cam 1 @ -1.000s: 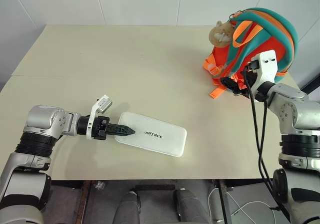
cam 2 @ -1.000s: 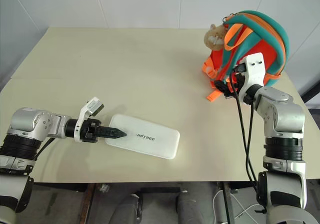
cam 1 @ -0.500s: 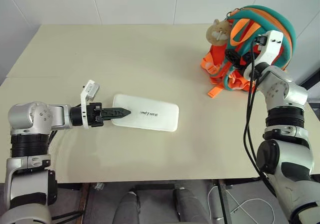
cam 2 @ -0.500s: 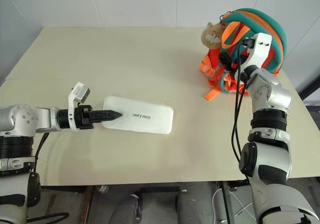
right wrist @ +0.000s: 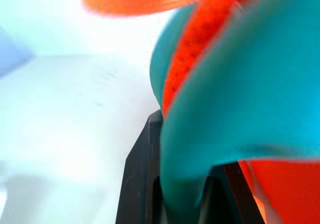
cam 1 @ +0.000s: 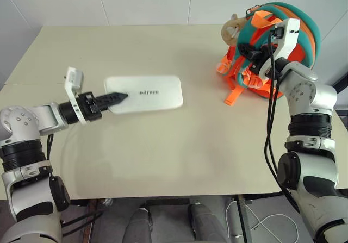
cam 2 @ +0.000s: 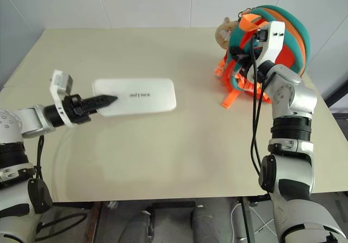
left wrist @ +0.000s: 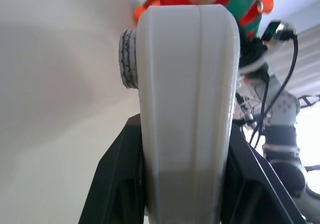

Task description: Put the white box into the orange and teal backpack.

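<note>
The flat white plastic box [cam 1: 144,93] with rounded corners carries one short line of small dark lettering near the middle of its top; at this angle the letters run together and cannot be read for certain. No other writing shows anywhere.

The box is off the pale beige desk [cam 1: 163,145], level, pinched at its end by the left claw [cam 1: 117,97], whose two black fingers are pressed on the box's edge. It hangs over the desk's left half, well apart from the bright orange backpack with teal straps [cam 1: 274,47], which stands at the desk's far right corner.

The left wrist view adds what the head views lack: the box end-on [left wrist: 187,108], with a seam running along its narrow side, a small grey ridged knob [left wrist: 127,58] on one flank, and a black finger [left wrist: 117,181] tight against each face. Behind the box, the backpack is mostly hidden.

The right claw [cam 1: 251,51] sits among the backpack's straps beside the tan plush charm [cam 1: 232,30]. In the right wrist view a thick teal strap [right wrist: 200,134] passes between the black fingers [right wrist: 137,184], which are clamped on it; the top and right there are blurred orange and teal, the left pale and washed out.
</note>
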Robot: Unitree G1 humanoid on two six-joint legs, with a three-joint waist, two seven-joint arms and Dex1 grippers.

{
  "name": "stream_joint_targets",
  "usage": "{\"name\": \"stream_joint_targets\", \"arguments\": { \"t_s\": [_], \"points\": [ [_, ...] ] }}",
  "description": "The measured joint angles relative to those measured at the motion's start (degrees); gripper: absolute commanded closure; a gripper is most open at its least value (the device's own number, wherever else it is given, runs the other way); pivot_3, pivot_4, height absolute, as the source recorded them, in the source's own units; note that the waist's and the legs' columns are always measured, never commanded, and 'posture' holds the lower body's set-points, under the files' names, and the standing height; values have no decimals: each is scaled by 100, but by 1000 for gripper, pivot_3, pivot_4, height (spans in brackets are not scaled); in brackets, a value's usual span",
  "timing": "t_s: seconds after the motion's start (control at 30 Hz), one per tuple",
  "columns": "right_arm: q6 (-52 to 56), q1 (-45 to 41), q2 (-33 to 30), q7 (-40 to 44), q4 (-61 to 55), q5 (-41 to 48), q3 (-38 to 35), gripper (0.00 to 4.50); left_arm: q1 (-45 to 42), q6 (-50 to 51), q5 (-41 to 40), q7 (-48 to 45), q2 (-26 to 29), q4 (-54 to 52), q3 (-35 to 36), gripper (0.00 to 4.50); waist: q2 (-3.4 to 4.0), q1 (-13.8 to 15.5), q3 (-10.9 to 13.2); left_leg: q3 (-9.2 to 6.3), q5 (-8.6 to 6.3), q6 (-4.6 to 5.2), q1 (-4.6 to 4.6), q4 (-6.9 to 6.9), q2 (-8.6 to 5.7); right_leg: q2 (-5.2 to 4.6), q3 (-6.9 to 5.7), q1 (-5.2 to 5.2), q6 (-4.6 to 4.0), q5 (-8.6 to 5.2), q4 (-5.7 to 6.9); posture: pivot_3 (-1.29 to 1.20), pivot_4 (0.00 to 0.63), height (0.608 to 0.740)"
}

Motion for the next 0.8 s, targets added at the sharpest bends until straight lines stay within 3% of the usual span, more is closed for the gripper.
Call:
{"name": "stream_joint_targets", "arguments": {
  "t_s": [0.3, 0.5, 0.8],
  "points": [
    [1567, 521, -297, 500, -2176, 1036, 232, 4500, -359, -587, 111, -21, 449, 814, -113, 3175, 1, -9, 0, 1, 0, 0, -12, -16, 3, 2, 0, -20, -6, -5, -1, 0, 150, 740],
    [2905, 561, -407, 616, -3670, 2550, 202, 4500, -631, -1128, 348, -330, 743, 1356, -415, 3175, 1, 6, 1, 0, 0, 0, -17, -19, 4, 0, -3, -22, -9, -8, -4, 0, 150, 740],
    [3557, 908, -880, 786, -4757, 4128, 217, 4500, -1005, -1728, 734, -897, 996, 1969, -834, 3175, -1, 70, 2, -1, -1, 2, -25, -12, 3, 0, -6, -23, -9, -8, -7, 0, 150, 740]
  ]
}}
